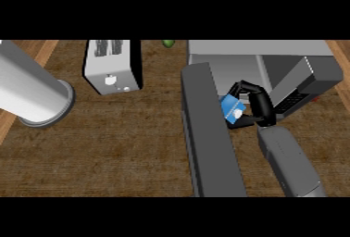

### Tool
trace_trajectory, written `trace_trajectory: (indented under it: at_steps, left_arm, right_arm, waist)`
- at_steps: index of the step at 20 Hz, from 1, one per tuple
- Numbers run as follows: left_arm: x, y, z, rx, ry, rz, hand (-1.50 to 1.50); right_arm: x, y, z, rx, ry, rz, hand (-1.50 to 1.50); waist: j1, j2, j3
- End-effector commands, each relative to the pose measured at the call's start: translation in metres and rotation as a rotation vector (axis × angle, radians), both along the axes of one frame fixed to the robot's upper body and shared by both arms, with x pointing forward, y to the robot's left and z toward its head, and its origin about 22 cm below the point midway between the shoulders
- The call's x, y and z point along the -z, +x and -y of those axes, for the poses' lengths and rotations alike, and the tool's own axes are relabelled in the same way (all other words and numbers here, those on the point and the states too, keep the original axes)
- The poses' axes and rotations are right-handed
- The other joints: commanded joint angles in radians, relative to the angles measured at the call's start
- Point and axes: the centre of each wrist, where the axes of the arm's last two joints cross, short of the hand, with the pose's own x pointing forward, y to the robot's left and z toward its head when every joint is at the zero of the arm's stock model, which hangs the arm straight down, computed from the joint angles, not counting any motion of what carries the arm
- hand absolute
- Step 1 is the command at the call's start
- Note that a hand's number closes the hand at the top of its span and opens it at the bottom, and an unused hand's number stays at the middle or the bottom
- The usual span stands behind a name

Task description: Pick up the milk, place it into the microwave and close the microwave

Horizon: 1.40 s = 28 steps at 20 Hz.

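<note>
Right robot hand curls round blue milk carton, grasping it just at microwave mouth, 2 o'clock on wooden worktop. Microwave door swung wide open. Toaster at 11 o'clock, well apart

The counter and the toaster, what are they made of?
The brown counter top looks like wood with a dull finish: streaky grain lines run across it. The boxy white-and-black toaster could be painted metal or plastic; its white front with small knobs is smooth and plain, so I cannot tell which.
</note>
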Motion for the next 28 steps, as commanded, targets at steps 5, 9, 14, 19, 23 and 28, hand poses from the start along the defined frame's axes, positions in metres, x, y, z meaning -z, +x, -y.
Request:
trace_trajectory:
  at_steps: [5,9,14,19,23,28]
  left_arm:
    - [0.014,0.007,0.006,0.019,0.002,-0.010,-1.50]
    - [0.020,0.018,-0.013,0.019,-0.009,-0.010,-1.50]
    - [0.016,0.027,-0.022,0.061,0.001,0.004,-1.50]
    - [0.009,0.019,-0.001,0.054,-0.010,0.018,-1.50]
    - [0.010,0.027,-0.007,0.057,0.013,0.032,-1.50]
    - [0.010,0.032,0.010,0.095,-0.004,0.020,-1.50]
  right_arm:
    - [-0.040,0.050,-0.028,0.069,-0.181,0.009,1.50]
    - [-0.048,0.062,-0.058,0.130,-0.249,0.005,1.50]
    - [-0.049,0.070,-0.037,0.233,-0.307,0.015,1.50]
    - [-0.052,0.074,-0.014,0.287,-0.324,0.019,1.50]
    - [-0.072,0.084,-0.018,0.420,-0.384,0.087,1.50]
    - [-0.085,0.089,0.002,0.479,-0.505,0.183,1.50]
  waist:
    - [0.016,0.006,0.000]
    - [0.035,0.015,0.000]
    - [0.052,0.026,0.001]
    - [0.077,0.035,0.003]
    - [0.087,0.039,0.002]
    - [0.113,0.054,0.004]
